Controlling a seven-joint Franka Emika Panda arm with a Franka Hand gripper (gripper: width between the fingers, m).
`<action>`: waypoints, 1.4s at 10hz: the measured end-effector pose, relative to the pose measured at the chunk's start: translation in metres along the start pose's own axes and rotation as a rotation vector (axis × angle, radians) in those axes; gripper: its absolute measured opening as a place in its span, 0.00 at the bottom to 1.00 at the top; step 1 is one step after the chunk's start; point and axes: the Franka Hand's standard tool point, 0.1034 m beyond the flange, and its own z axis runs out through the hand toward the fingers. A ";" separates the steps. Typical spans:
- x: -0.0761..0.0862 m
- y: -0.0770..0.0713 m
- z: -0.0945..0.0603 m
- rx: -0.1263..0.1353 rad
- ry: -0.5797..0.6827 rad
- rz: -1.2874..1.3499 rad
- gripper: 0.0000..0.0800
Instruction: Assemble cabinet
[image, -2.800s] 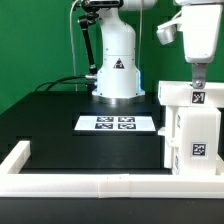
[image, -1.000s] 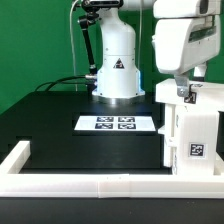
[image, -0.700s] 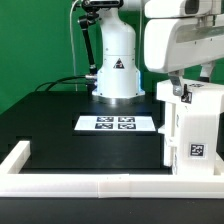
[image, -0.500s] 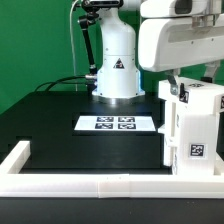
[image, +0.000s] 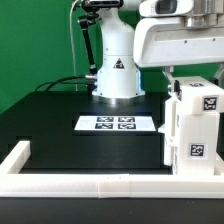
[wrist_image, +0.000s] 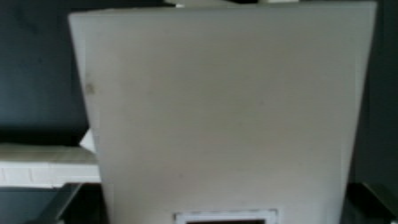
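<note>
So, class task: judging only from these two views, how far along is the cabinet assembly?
Done: the cabinet body stands upright against the border frame. In hand: a tagged white panel sits on top, under the gripper, whose jaws are hidden. Left: whether the panel is seated can't be told; no other loose parts show.

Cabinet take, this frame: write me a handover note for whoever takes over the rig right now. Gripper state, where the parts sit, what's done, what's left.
Gripper: fingers hidden behind the arm's white wrist housing in the exterior view, so open or shut cannot be told.
Parts: the cabinet stands upright at the exterior view's right, against the white border frame. Its tagged top piece sits right under the wrist. The wrist view is filled by one white panel.
The marker board lies flat mid-table.
Done: the body appears stacked; whether the top piece is seated cannot be told.
Left: check seating and grip before moving.
</note>
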 end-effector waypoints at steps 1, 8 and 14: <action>0.000 0.000 0.000 -0.001 -0.001 0.075 0.70; -0.005 0.004 0.002 -0.006 -0.019 0.357 0.80; -0.008 0.030 -0.031 0.014 -0.009 0.140 1.00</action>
